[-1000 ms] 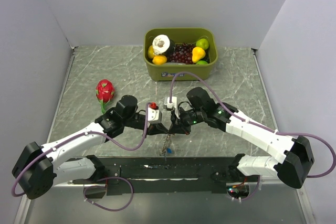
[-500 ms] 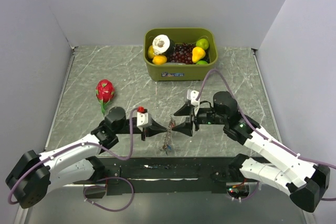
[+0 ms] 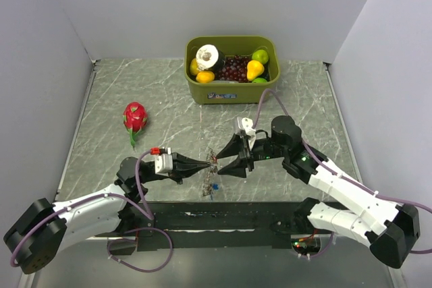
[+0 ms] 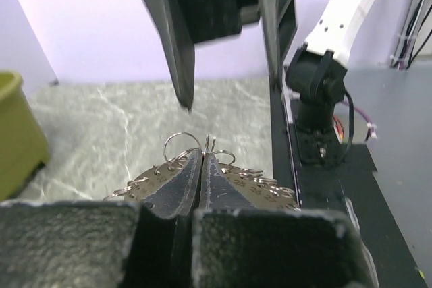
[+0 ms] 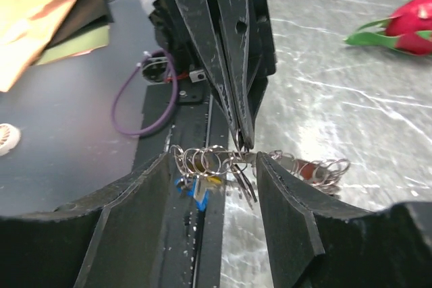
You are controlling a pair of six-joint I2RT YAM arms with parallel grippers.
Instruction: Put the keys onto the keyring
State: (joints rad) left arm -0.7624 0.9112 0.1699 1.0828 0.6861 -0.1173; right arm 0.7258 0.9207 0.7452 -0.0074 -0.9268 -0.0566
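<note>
The keyring [image 4: 264, 191] is a flat grey metal ring with small split rings along its rim. My left gripper [image 4: 202, 156] is shut on its edge and holds it above the table near the front [image 3: 212, 161]. In the right wrist view the keyring [image 5: 290, 161] lies edge-on between the open fingers of my right gripper [image 5: 212, 160], which touch nothing. Keys hang under it: one with a blue head [image 5: 200, 192], a red one [image 5: 309, 170], and thin metal ones. In the top view my right gripper [image 3: 225, 158] straddles the ring from the right, and the keys [image 3: 210, 187] dangle below.
A green bin [image 3: 233, 89] with fruit stands at the back middle. A dragon fruit [image 3: 135, 116] lies at the left. A black strip [image 3: 216, 217] runs along the table's near edge, right under the hanging keys.
My right gripper has opened and let go of the ring. The left arm has risen a little, still gripping the ring. The right gripper has come back around the ring.
</note>
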